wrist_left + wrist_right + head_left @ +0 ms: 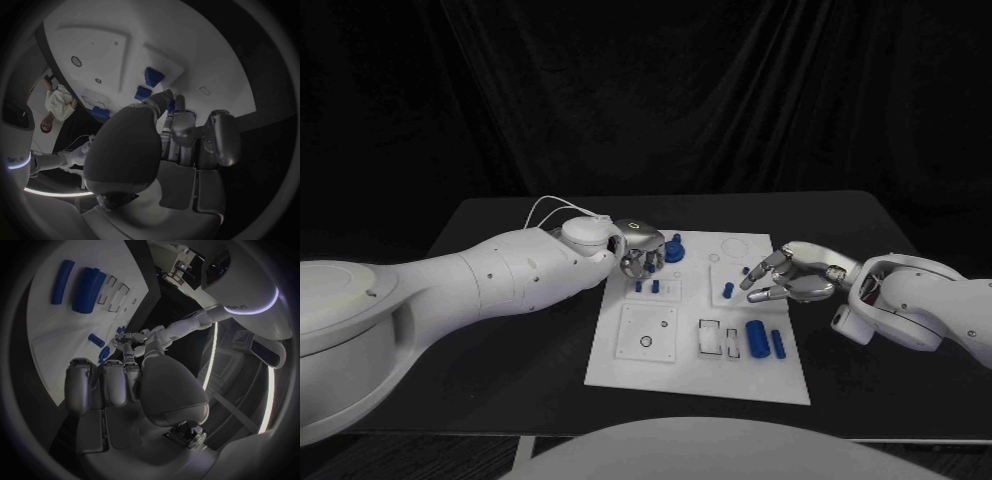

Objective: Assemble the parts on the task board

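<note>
the white rectangular task board (661,370) lies in the middle of the black counter (502,225), and the job looks only partly done. near the board's far edge an upright blue part (675,247) stands up out of it, just beside the silver left hand (639,256). two small blue pegs (646,286) stand side by side in a raised white square block in the board's left column, and two short blue pegs sit in the block to their right, close to the silver right hand (788,276). towards the near right, a fat blue cylinder (757,336) and a thin blue rod (776,342) lie flat on the board; judging by that, they are loose and not yet fitted. beside them the rectangular cut-outs (718,338) stand open, and the white square block with a round hole (648,335) holds nothing, so several places seem left to fill.

the left hand hangs over the board's far left part with its fingers curled downward next to the upright blue part; whether it touches or pinches that part i cannot tell, as the wrist view hides the fingertips behind the palm. the right hand hovers at the board's right edge, fingers loosely bent and apart, and appears to hold nothing.

my reading: some pieces seated, at least two waiting, roughly midway.
</note>
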`<action>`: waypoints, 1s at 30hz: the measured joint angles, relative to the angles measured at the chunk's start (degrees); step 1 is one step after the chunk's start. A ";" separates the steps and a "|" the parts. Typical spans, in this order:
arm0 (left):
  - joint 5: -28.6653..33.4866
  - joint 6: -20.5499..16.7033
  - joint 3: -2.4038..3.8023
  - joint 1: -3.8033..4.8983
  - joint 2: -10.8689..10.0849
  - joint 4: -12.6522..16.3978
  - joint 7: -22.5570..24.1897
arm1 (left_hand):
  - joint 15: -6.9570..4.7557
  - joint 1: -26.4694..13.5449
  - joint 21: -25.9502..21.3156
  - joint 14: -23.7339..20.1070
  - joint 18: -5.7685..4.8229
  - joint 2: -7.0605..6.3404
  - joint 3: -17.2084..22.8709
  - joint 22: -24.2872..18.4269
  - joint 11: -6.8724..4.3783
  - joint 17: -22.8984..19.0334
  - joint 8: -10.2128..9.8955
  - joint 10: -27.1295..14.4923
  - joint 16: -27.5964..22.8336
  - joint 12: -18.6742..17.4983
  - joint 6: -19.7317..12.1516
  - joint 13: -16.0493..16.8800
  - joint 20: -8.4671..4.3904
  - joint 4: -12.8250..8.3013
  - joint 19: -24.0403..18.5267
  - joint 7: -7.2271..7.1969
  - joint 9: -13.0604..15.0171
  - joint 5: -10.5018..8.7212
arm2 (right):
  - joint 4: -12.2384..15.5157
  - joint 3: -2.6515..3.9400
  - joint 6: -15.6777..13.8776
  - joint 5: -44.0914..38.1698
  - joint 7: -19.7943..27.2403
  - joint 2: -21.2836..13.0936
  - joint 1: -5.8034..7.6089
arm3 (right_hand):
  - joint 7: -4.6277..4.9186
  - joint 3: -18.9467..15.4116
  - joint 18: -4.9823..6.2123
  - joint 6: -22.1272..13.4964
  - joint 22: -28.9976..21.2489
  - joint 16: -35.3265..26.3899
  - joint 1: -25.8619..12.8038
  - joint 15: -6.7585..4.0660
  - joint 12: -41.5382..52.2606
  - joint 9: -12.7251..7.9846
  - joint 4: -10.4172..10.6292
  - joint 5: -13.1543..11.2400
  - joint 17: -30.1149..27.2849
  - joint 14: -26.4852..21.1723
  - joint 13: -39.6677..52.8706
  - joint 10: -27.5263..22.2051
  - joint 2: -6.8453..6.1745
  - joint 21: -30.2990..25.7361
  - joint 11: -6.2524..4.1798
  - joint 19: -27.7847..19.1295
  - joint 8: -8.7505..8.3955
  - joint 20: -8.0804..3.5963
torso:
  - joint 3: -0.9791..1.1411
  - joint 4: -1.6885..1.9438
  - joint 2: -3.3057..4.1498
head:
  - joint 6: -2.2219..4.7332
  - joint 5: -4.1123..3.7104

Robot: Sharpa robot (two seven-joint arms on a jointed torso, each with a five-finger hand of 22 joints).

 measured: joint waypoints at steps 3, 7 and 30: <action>0.00 -0.02 0.00 -0.01 -0.16 0.19 -0.01 | 0.00 -0.20 -0.22 0.00 0.00 -0.20 0.12 0.00 0.12 -0.20 0.00 -0.13 -0.24 -0.51 -2.84 -0.35 0.00 0.17 0.00 -0.61 -0.85 -0.54 | -0.03 0.00 0.01 0.00 0.00 0.01 0.00 | 0.00 0.00 0.00 0.00 0.00 0.00 0.07 0.04 0.00 0.00 0.00 0.00 0.00 -0.04 0.00 0.00 0.07 0.00 0.00 0.00 0.00 0.00 | 0.01 0.02 -0.01 | 0.00 0.07; 0.00 -0.44 0.00 -0.05 -0.52 0.53 0.11 | 0.21 -0.20 -0.44 -0.20 0.00 -0.20 -0.35 0.00 0.30 -0.20 0.00 -0.31 -0.24 -0.97 -5.93 -0.58 0.00 0.64 0.00 -1.75 -1.85 -0.85 | -0.03 0.00 0.01 0.00 -0.01 -0.01 0.00 | 0.00 0.00 0.00 0.00 0.00 0.00 0.07 -0.13 0.00 0.00 0.00 0.00 0.00 0.14 0.00 0.00 0.07 0.00 0.00 0.00 0.00 0.00 | 0.01 0.03 -0.01 | 0.01 0.20; 0.01 -9.62 -0.01 7.66 -12.15 12.10 1.61 | 1.70 3.23 -5.60 -3.05 0.91 -1.35 0.07 0.00 1.78 -2.86 0.50 -6.32 -2.13 -3.42 -6.23 -1.92 1.24 2.44 -2.10 -1.66 -3.56 -2.31 | 2.26 -0.03 -6.13 0.00 2.39 -2.87 5.86 | -0.21 -3.95 0.00 1.02 0.04 -0.53 -2.73 -0.12 0.01 -0.09 4.76 -5.51 -0.26 0.15 1.79 -2.81 2.78 -0.89 0.10 0.00 0.22 0.00 | -0.02 0.06 -0.07 | 0.01 1.73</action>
